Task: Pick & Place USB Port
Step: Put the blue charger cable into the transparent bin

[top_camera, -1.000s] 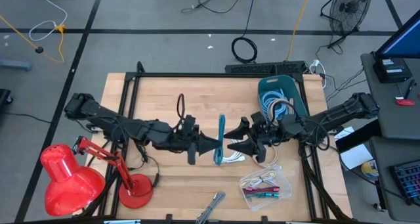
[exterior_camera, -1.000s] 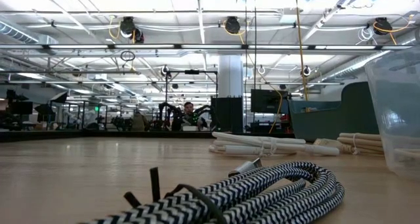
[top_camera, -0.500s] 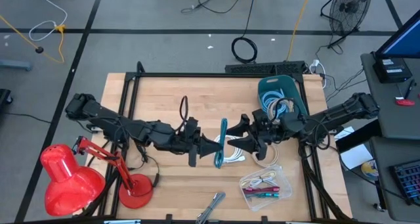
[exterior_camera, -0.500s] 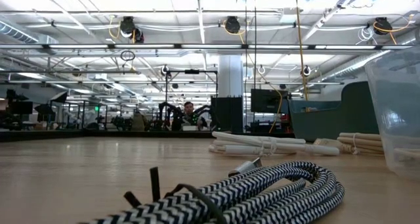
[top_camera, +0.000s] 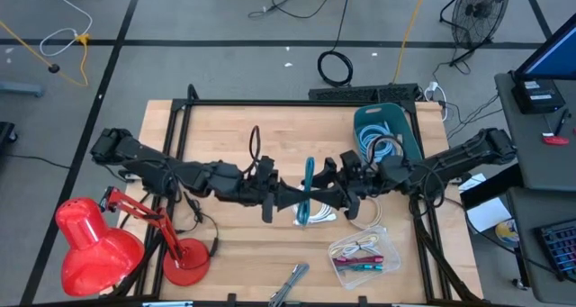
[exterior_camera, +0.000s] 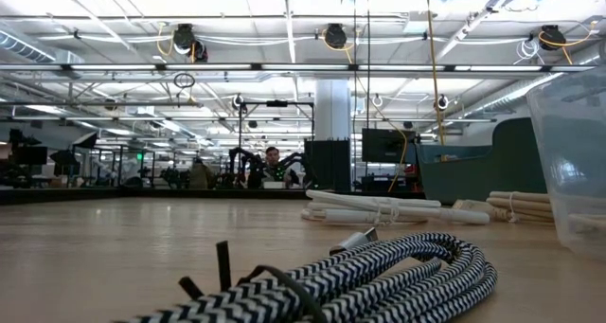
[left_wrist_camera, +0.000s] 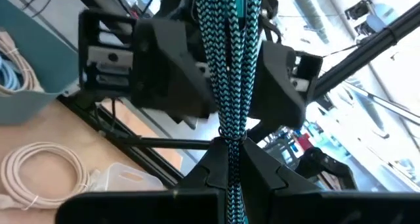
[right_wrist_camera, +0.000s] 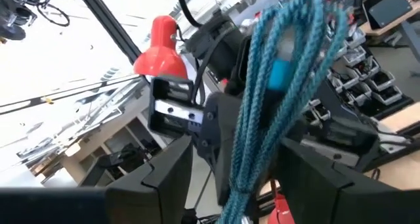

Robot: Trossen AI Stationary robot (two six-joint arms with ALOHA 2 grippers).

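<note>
A teal braided USB cable bundle hangs in the air over the middle of the table. My left gripper reaches in level from the table's left and is shut on it; in the left wrist view the bundle rises from between its fingers. My right gripper faces it from the table's right. It is open, with one finger on each side of the bundle, and I see no touch. My left gripper pinches several strands of the bundle together between its two fingers. The fingers come level from the table's left and lie across the bundle. The bundle is lifted clear of the table and sticks out of the hold on both sides.
White coiled cables lie on the table under the grippers. A blue bin with more cables stands at the far right, a clear box near right, a red lamp near left. A black-and-white braided cable lies close to the low camera.
The two grippers have drawn a little closer together over the table's middle. The teal bundle, still held by my left gripper, now stands between my right gripper's fingers instead of just in front of them.
</note>
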